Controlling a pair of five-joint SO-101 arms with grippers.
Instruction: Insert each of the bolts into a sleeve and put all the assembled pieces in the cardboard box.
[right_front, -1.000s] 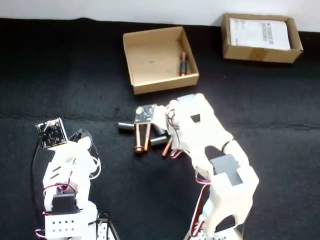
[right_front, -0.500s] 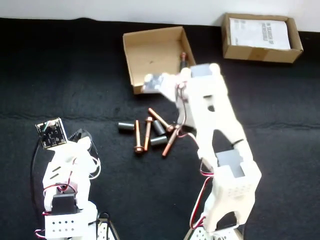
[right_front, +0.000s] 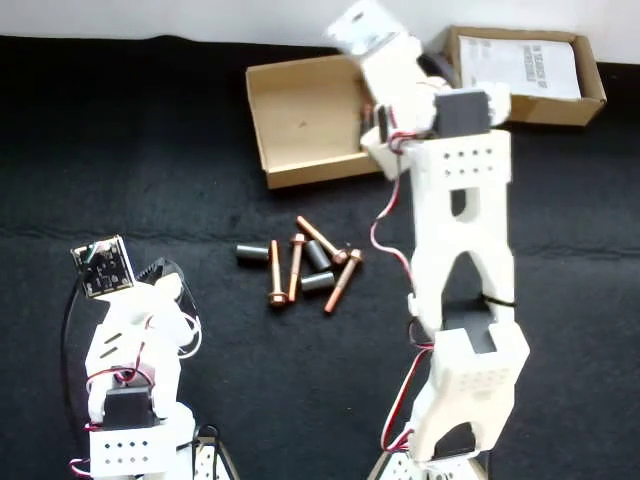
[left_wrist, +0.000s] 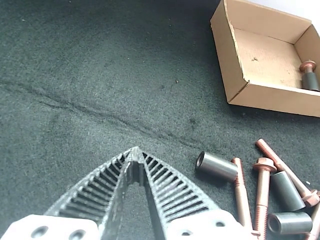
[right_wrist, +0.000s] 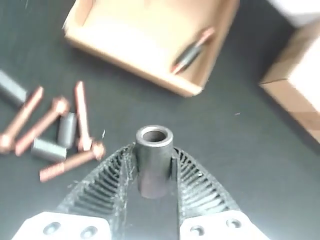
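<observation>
Soft, even light fell from overhead. The black fabric table cover (right_front: 150, 150) soaked it up and showed hardly any shadow, while the white plastic right arm (right_front: 495, 230) and the pale wall strip (right_front: 150, 18) behind glared. The open brown cardboard box (right_wrist: 150, 30) looked washed out across its floor. The grey metal sleeve (right_wrist: 154, 165) carried a pale sheen on its rim, and the copper-coloured bolts (left_wrist: 261, 190) glinted faintly.

A black cloth (right_front: 120, 150) covers the whole table. At the far right corner of the cloth stands a spare box (right_front: 550, 110) of cardboard, open at the top. A white printed paper (right_front: 520, 65) lies flat inside it. A long crease (left_wrist: 90, 112) runs across the cloth. Beyond the far edge of the cloth is a white strip (right_front: 200, 18).
</observation>
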